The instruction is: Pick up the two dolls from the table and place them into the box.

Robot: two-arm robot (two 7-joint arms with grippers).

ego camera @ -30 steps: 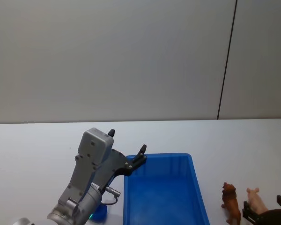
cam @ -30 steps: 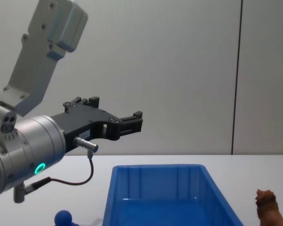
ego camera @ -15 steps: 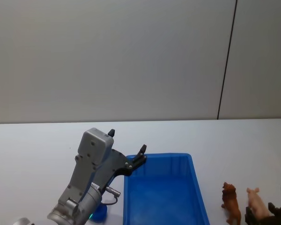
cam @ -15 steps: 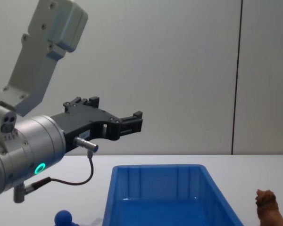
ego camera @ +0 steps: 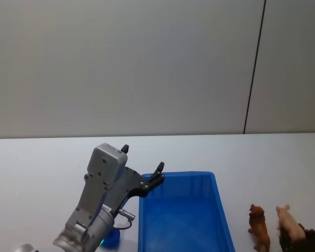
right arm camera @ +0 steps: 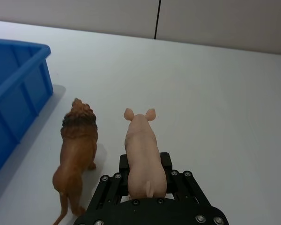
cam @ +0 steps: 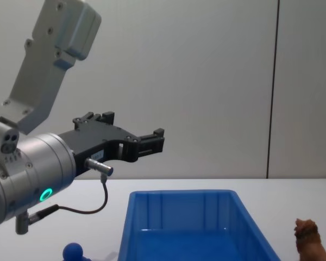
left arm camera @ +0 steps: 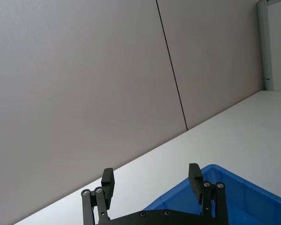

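Blue bin (ego camera: 178,174): held no doll, as far as showed.
Lion doll (right arm camera: 78,140): stood on the white table (right arm camera: 225,93) just right of the bin, untouched.
Pig doll (right arm camera: 141,140): farther right of the bin, rump clamped in my right gripper (right arm camera: 144,164).
My left gripper (left arm camera: 151,180): spread wide, hanging over the bin's left rim.
Both placements remained, I judged.

No readable text, labels or numbers on anything in view.
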